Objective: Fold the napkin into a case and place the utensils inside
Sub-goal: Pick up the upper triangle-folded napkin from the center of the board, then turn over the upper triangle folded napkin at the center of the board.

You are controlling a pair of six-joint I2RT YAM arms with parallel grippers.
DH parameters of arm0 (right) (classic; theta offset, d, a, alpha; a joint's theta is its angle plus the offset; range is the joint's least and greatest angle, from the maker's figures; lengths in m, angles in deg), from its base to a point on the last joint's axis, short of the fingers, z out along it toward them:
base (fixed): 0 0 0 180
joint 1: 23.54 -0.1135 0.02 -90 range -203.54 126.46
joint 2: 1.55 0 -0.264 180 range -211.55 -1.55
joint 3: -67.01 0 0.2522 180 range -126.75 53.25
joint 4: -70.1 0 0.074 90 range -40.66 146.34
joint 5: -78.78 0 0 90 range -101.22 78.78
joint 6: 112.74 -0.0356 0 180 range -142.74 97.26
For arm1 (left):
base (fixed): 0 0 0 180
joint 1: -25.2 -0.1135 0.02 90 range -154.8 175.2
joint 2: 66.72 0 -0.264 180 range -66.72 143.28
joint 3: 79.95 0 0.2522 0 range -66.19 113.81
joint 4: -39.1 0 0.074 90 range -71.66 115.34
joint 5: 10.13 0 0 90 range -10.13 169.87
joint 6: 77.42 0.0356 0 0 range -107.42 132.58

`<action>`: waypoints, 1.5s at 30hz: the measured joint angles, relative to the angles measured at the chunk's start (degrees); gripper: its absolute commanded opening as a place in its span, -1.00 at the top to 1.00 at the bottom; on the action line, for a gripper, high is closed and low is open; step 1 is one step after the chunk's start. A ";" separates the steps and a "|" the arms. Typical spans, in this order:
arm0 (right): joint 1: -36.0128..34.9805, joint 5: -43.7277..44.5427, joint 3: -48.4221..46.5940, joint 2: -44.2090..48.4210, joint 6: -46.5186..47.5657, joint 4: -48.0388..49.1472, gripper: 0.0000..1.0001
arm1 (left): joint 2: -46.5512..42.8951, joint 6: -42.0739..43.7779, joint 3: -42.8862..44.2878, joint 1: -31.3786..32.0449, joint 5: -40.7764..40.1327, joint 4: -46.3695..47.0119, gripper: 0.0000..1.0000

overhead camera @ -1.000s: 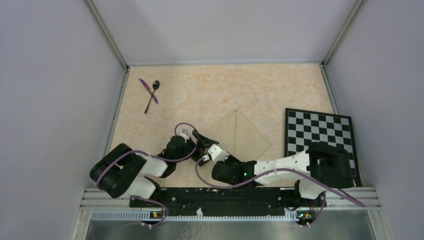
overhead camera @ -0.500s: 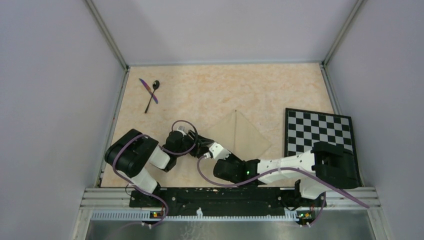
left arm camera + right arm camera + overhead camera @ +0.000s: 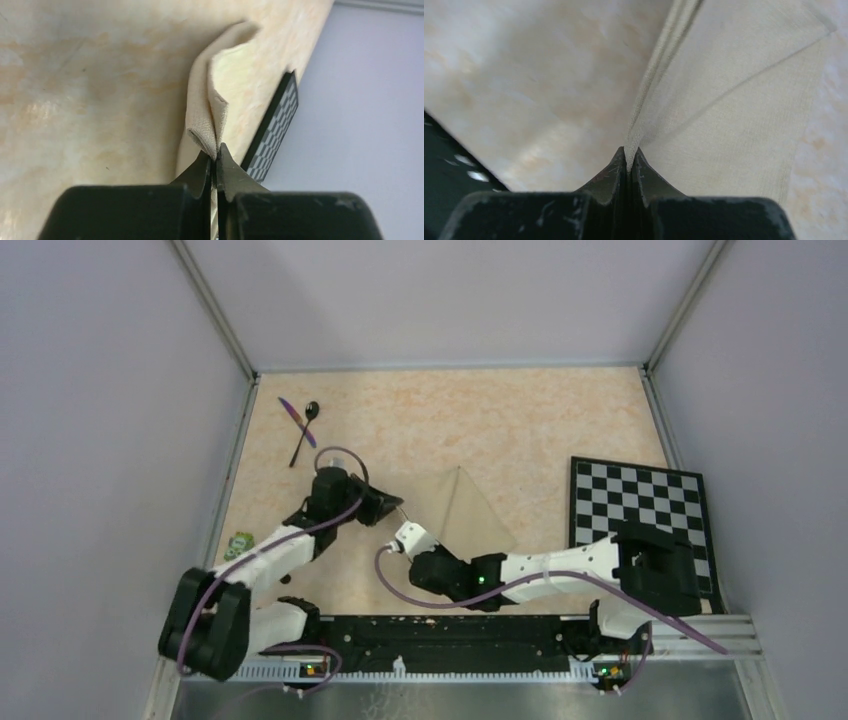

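Utensils: the black round-bowled spoon (image 3: 304,432) and the thin purple iridescent knife (image 3: 297,421) are lying crossed at the far left, well apart from the cloth, probably awaiting a finished pocket.
Left gripper (image 3: 216,159): is pinching a bunched corner of the soft beige-tan cloth napkin (image 3: 470,512), likely to fold it over.
Right gripper (image 3: 629,159): is clamping the napkin's near edge, moving it along with the left gripper.
Napkin: is lying mid-table.

Matt, finely woven cloth napkin (image 3: 734,100); smooth, mottled, faintly glossy tabletop (image 3: 75,75)
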 measured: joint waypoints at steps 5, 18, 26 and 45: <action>-0.72 -9.60 -14.03 -6.43 -1.57 5.09 1.00 | -18.16 9.14 18.86 -2.93 -9.38 -38.32 1.00; 10.25 -46.05 -6.29 -9.16 -29.07 52.68 1.00 | -7.63 34.23 52.43 -2.58 -33.66 -77.02 1.00; 21.03 -50.77 14.38 -11.19 -37.31 61.05 1.00 | 18.32 38.05 45.94 7.82 -31.43 -61.81 1.00; 28.92 -38.21 25.88 21.20 -28.48 15.06 -0.11 | 42.07 40.46 67.23 19.47 -29.66 -43.39 -0.81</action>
